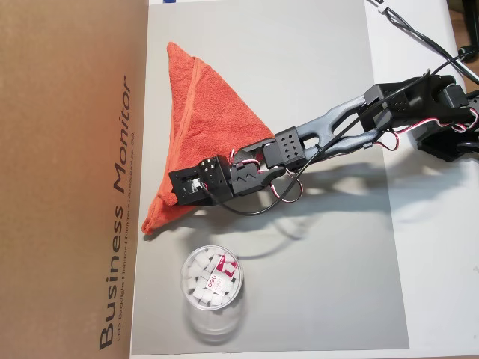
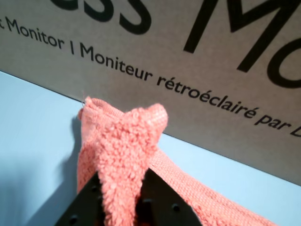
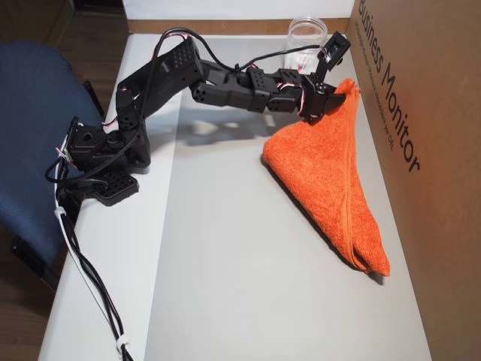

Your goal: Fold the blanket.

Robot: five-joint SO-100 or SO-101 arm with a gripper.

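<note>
Cardboard box (image 1: 67, 179), plastic cup (image 1: 212, 288), chair (image 3: 30, 128)

The blanket (image 1: 200, 112) is an orange-red terry-cloth piece folded into a long triangle, lying flat on the grey mat (image 1: 314, 90) right beside the cardboard box (image 1: 67, 149). A hemmed band edge runs along its length near the box side. One pointed end rests on the mat, touching or nearly touching the box; a bit of cloth near that end is pinched up in the gripper, bunched into a fuzzy upright peak, with the rest sloping down from it.
</note>
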